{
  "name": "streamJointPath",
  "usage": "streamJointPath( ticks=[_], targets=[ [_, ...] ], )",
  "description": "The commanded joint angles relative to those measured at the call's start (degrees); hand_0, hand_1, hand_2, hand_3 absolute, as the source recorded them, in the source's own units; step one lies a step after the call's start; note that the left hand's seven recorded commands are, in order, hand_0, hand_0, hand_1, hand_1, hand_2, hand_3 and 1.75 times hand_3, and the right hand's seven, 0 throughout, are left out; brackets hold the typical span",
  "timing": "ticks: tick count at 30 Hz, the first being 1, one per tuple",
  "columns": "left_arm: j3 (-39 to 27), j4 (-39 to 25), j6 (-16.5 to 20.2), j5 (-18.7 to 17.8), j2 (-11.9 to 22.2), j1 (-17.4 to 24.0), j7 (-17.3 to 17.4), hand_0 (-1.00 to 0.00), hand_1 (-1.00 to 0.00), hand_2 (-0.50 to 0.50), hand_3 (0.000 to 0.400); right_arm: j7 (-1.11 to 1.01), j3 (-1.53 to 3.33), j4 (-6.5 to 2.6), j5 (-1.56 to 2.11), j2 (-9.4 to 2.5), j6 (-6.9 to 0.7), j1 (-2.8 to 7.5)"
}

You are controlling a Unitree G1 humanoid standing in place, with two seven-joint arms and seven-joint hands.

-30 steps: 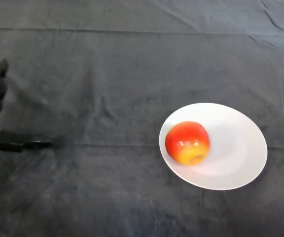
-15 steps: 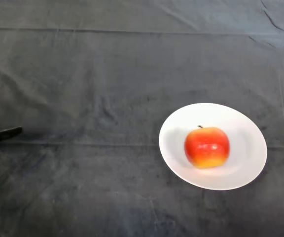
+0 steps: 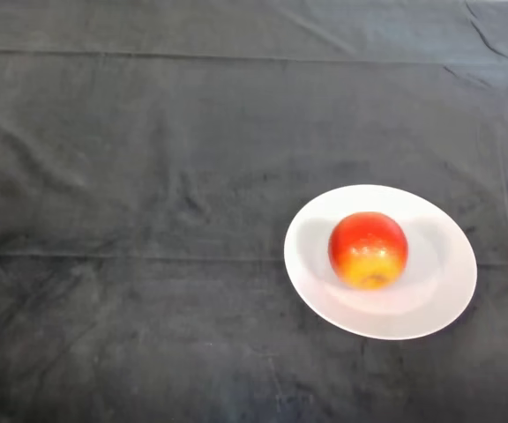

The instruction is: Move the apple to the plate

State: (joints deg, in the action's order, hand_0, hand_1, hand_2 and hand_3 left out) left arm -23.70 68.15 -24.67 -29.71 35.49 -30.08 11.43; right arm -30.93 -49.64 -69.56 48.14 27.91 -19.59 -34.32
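Approx. mid-plate (image 3: 448, 291), apple (image 3: 368, 249) still rolling about w/ task prob. done; robot hand unseen, so grip unknown.

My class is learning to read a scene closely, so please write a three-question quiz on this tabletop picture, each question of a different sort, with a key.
1. True or false: the apple lies on the plate.
2. Which colour is the plate? A) blue B) white C) green
3. Fill in: the table is covered by a dark ____.

Key: 1 true; 2 B; 3 cloth.
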Motion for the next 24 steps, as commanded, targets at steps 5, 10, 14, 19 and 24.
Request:
streamJointPath(
  ticks=[5, 10, 14, 19, 24],
  targets=[
    [-3.4, 2.8, 1.7, -2.3, 4.3, 2.2, -1.9, 0.00, 0.00, 0.00, 0.000, 0.24, -0.87, 0.08, 0.02, 0.97, 0.10, -0.03],
    [-5.2, 2.8, 2.4, -3.1, 4.0, 2.2, -3.6, 0.00, 0.00, 0.00, 0.000, 0.22, -0.88, 0.05, 0.02, 0.98, 0.10, -0.04],
    [-6.0, 2.6, 2.8, -3.3, 3.7, 1.9, -4.5, 0.00, 0.00, 0.00, 0.000, 0.21, -0.88, 0.03, 0.02, 0.99, 0.10, -0.05],
    [-6.5, 2.3, 3.2, -3.2, 3.4, 1.9, -5.1, 0.00, 0.00, 0.00, 0.000, 0.20, -0.88, 0.01, 0.02, 0.99, 0.11, -0.06],
    [-6.8, 1.9, 3.5, -2.7, 3.2, 1.9, -5.5, 0.00, 0.00, 0.00, 0.000, 0.20, -0.88, 0.00, 0.02, 1.00, 0.11, -0.06]
  ],
)
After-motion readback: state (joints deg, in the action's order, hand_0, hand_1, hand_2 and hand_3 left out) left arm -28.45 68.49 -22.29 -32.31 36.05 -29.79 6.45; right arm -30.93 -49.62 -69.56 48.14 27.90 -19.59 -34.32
